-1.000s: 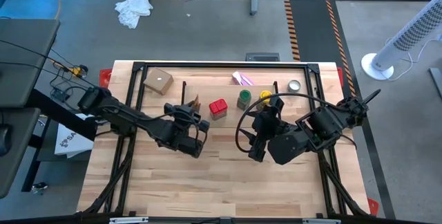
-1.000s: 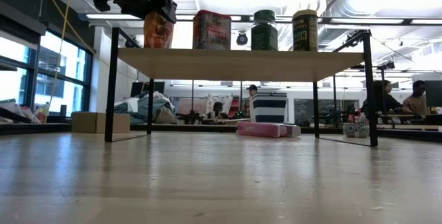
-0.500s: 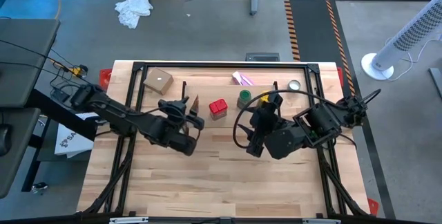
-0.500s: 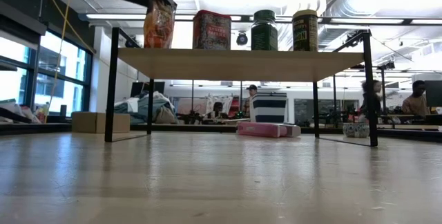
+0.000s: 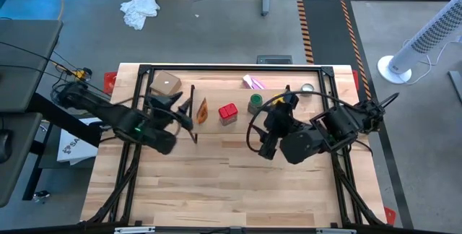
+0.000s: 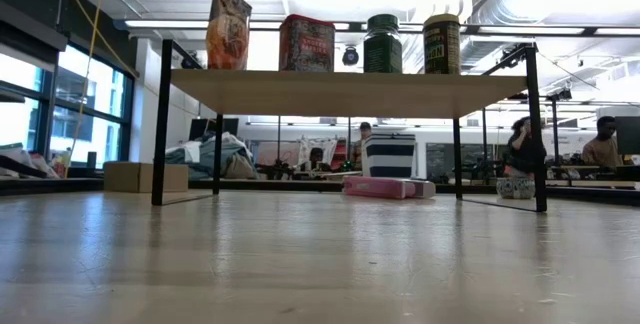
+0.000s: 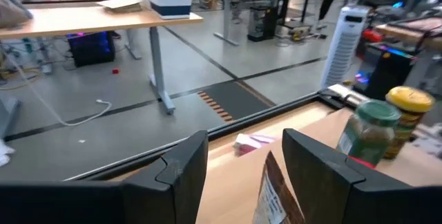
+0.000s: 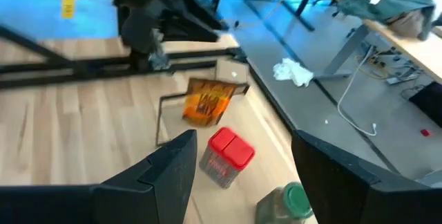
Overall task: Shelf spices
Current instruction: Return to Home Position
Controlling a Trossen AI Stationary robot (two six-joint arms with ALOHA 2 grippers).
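The four spices are seen upright in one spaced row on the shelf (image 6: 345, 91), from left to right the orange-brown packet (image 6: 228, 26), the red container (image 6: 306, 43), the green-lidded jar (image 6: 382, 43) and the yellow jar (image 6: 441, 44); the shelving is therefore judged complete. The left end effector (image 7: 243, 156) is held released and empty just left of the packet, and the right end effector (image 8: 240, 156), likewise released, near the jars, presumably as nothing is left to be carried; neither is shown in the low view, and from above the yellow jar is largely hidden by the right arm.
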